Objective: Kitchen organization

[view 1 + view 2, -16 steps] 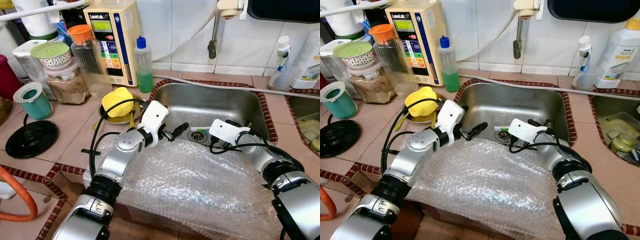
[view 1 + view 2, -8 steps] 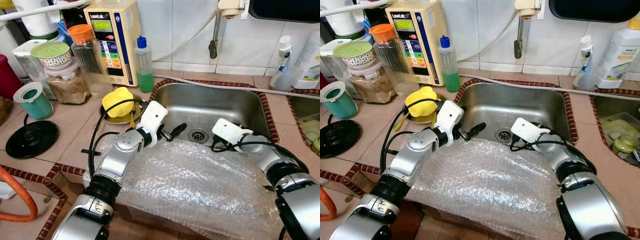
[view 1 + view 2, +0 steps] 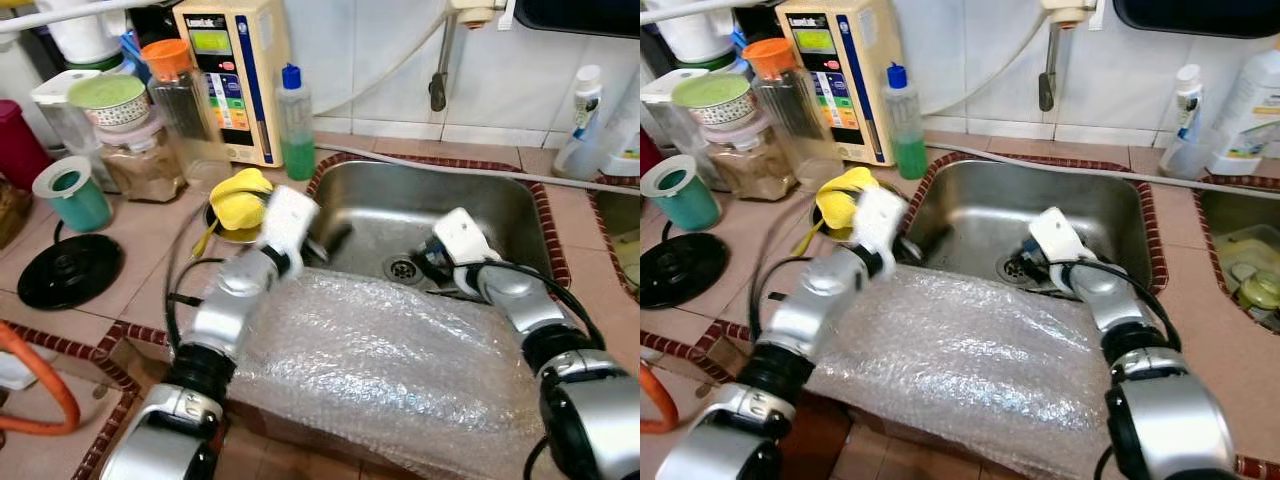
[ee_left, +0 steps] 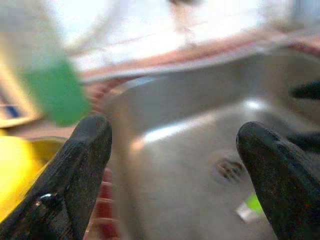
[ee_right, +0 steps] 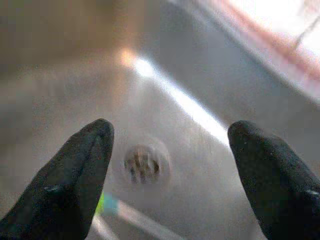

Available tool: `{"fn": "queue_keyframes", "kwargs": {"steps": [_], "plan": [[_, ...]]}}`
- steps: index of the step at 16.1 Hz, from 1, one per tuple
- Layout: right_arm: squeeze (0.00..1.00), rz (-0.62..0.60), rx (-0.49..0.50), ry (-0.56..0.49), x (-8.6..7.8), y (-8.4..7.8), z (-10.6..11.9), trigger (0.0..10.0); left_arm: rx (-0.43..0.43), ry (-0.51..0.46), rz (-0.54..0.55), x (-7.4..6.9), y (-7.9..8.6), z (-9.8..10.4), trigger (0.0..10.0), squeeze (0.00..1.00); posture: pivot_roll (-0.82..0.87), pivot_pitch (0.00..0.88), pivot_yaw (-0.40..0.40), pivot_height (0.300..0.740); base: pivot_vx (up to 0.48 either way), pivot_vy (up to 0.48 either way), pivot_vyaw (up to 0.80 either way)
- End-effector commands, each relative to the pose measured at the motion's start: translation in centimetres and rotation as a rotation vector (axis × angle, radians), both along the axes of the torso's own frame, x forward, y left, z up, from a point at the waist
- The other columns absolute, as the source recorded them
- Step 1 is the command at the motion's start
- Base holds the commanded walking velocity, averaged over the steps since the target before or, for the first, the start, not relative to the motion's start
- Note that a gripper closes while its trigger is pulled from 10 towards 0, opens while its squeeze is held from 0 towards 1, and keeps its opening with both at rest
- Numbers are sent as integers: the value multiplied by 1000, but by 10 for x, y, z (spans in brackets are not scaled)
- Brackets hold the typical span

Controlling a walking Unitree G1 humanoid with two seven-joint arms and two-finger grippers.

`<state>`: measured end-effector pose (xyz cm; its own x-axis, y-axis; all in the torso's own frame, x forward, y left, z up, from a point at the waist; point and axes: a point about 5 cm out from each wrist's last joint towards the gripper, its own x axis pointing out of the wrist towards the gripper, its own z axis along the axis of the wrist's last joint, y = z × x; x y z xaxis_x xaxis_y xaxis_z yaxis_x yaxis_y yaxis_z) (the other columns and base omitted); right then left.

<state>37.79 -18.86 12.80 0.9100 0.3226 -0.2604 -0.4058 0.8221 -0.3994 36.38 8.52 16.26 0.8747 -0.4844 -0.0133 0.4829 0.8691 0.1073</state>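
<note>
A small green-and-white object (image 4: 248,206), too blurred to identify, is seen lying on the floor of the stainless steel sink (image 3: 520,215) just beside the round drain (image 5: 143,163); it is judged to be the thing being reached for. The right gripper (image 5: 170,175) is held low inside the basin above the drain, its two black fingers spread wide with nothing between them. The left gripper (image 4: 172,165) is poised at the sink's left rim, fingers likewise spread wide and empty, pointed toward the same spot. A collision between the two grippers could be caused if both are closed on the object together. The object could be nudged toward the drain by a fingertip on the slick metal. A crumpled sheet of clear bubble wrap (image 3: 390,360) is draped over the front counter edge beneath both forearms and could be dragged into the basin. A yellow bowl (image 3: 238,200) and a clear bottle of green liquid (image 3: 296,125) stand close to the left arm and could be knocked.
</note>
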Motion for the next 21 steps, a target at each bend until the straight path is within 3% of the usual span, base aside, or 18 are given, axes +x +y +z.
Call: {"fn": "queue_keyframes", "kwargs": {"steps": [1, 3, 6, 8, 9, 10, 11, 12, 13, 15, 21], "plan": [[1000, 71, 69, -70, -1, 16, 9, 10000, -43, -20, 93, 8, 14, 9, 10000, 1000, 20, 0, 88, 740, 0, 0, 0], [1000, 155, 134, -133, -14, 37, 13, 10000, -95, 0, 214, 16, 32, 12, 10000, 1000, 14, 0, 91, 740, 0, 0, 0], [1000, 252, 143, -191, -40, 58, 12, 10000, -191, 2, 371, 23, 57, 20, 10000, 1000, -2, 0, 100, 740, 0, 0, 0], [988, 292, 137, -204, -56, 64, 10, 10000, -244, 67, 479, 27, 71, 17, 10000, 1000, -11, 0, 106, 740, 0, 0, 0], [416, 303, 137, -198, -63, 64, 9, 10000, -274, 101, 533, 29, 77, 14, 10000, 1000, -14, 0, 109, 740, 0, 0, 0], [55, 306, 140, -192, -69, 63, 9, 10000, -292, 114, 553, 31, 79, 14, 10000, 1000, -19, 0, 110, 740, 0, 0, 0], [0, 328, 153, -179, -76, 65, 12, 10000, -299, 147, 575, 32, 80, 13, 10000, 1000, -22, 0, 112, 740, 0, 0, 0], [0, 340, 154, -171, -78, 66, 12, 10000, -299, 160, 580, 32, 80, 12, 10000, 941, -23, 0, 113, 740, 0, 0, 0], [0, 385, 147, -156, -85, 69, 13, 10000, -315, 194, 595, 33, 81, 9, 10000, 0, -24, 0, 114, 740, 0, 0, 0], [0, 449, 159, -114, -99, 74, 17, 10000, -330, 267, 612, 34, 81, 3, 10000, 0, -28, 0, 117, 740, 0, 0, 0], [0, 486, 200, -116, -106, 78, 31, 10000, -327, 346, 594, 36, 76, 0, 10000, 0, -29, 0, 119, 740, 0, 0, 0]]}}
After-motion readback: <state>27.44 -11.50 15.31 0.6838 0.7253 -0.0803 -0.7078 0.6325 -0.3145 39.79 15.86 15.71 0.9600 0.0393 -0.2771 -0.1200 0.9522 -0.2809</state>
